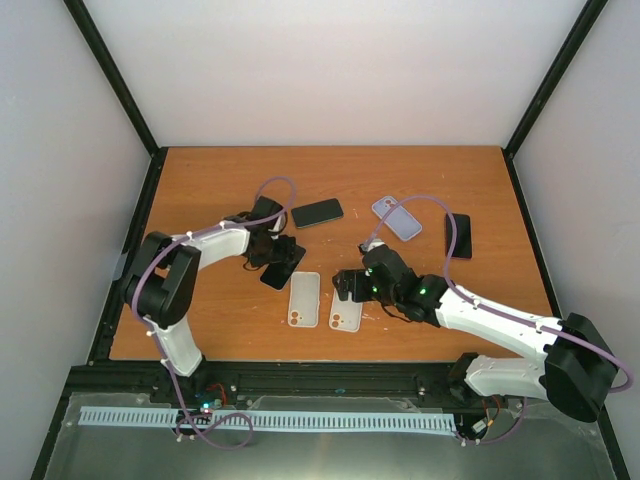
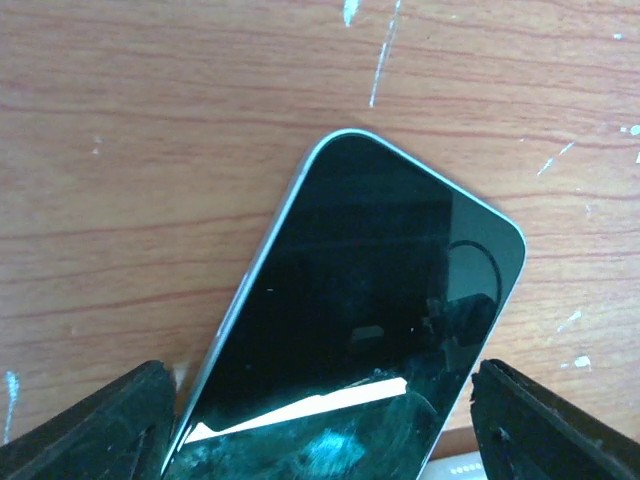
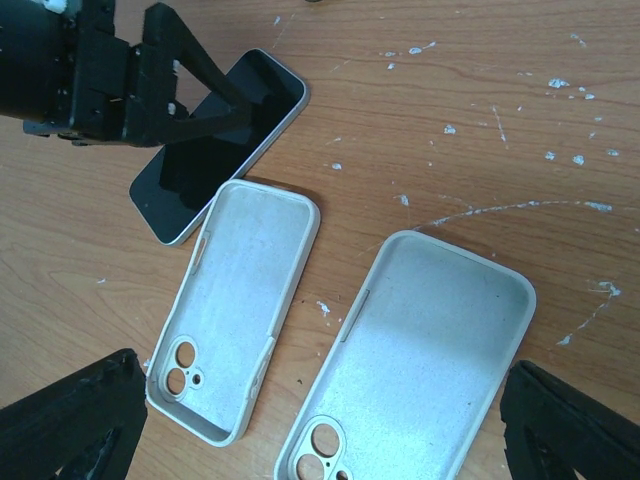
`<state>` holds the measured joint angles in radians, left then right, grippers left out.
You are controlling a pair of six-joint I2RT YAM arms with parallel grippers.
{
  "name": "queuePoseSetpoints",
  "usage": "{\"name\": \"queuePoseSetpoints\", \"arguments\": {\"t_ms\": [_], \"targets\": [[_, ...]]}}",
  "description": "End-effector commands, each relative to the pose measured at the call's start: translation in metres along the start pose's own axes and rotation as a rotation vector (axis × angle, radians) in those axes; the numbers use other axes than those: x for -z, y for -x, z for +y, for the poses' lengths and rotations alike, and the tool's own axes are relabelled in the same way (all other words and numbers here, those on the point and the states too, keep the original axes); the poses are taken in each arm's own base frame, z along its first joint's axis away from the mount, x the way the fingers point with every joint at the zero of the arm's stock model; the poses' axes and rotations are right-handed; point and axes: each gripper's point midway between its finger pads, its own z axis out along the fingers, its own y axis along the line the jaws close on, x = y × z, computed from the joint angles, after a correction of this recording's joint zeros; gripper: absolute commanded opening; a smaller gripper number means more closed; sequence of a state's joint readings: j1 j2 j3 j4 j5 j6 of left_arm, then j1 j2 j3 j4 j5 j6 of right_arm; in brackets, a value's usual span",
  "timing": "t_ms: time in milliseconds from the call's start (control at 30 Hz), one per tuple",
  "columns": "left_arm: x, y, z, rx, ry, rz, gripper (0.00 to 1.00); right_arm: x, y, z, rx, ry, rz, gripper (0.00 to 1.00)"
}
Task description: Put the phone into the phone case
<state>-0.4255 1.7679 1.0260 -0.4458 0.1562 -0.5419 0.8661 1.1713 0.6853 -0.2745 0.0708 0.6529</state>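
Left claw (image 2: 320,440): jaws wide, straddling the black phone (image 2: 380,280) across its width, fingers at both long edges. Can't tell if clamped or just beside. Phone is screen-up on the table (image 2: 150,120), one end just beside the smaller phone case (image 3: 245,300). Right claw (image 3: 320,425): spread wide, holding nothing, hovering over that case and the larger phone case (image 3: 430,350) next to it, both open side up.

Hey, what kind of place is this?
Likely a robot lab test cell: a wooden table boxed by white panels on a black frame, left arm and right arm mounted at its near edge, phones and empty cases laid out.
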Motion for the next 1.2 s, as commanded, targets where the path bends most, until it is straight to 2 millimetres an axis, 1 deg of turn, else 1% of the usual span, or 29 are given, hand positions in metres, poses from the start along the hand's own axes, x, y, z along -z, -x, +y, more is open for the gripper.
{"name": "queuePoseSetpoints", "arguments": {"t_ms": [0, 100, 267, 367, 433, 567, 700, 800, 900, 1000, 1167], "targets": [[-0.019, -0.029, 0.015, -0.095, 0.147, 0.113, 0.84, -0.002, -0.002, -0.004, -0.012, -0.013, 0.002, 0.94], [-0.023, -0.032, 0.015, -0.137, 0.164, 0.131, 0.87, -0.002, -0.002, -0.005, -0.013, -0.016, 0.000, 0.94], [-0.028, -0.035, 0.004, -0.219, 0.145, 0.152, 0.92, -0.001, -0.003, -0.006, -0.013, -0.017, 0.001, 0.95], [-0.031, -0.038, -0.001, -0.258, 0.142, 0.164, 0.98, -0.001, -0.004, -0.007, -0.013, -0.020, 0.001, 0.95], [-0.033, -0.039, -0.002, -0.283, 0.152, 0.170, 0.99, 0.000, -0.003, -0.007, -0.013, -0.020, -0.002, 0.94], [-0.035, -0.039, 0.007, -0.301, 0.224, 0.178, 0.98, 0.003, -0.002, -0.009, -0.017, -0.024, -0.012, 0.94], [-0.034, -0.033, 0.018, -0.295, 0.295, 0.161, 0.98, 0.006, -0.001, -0.009, -0.019, -0.022, -0.021, 0.94], [-0.035, -0.027, 0.023, -0.289, 0.337, 0.142, 0.94, 0.007, 0.000, -0.009, -0.019, -0.024, -0.024, 0.95], [-0.037, -0.021, 0.033, -0.277, 0.411, 0.136, 0.91, 0.009, 0.001, -0.010, -0.019, -0.028, -0.029, 0.95], [-0.041, -0.017, 0.038, -0.252, 0.424, 0.143, 0.89, 0.010, 0.000, -0.012, -0.020, -0.036, -0.031, 0.95], [-0.039, -0.015, 0.038, -0.202, 0.396, 0.142, 0.85, 0.012, -0.002, -0.015, -0.025, -0.039, -0.035, 0.95]]}}
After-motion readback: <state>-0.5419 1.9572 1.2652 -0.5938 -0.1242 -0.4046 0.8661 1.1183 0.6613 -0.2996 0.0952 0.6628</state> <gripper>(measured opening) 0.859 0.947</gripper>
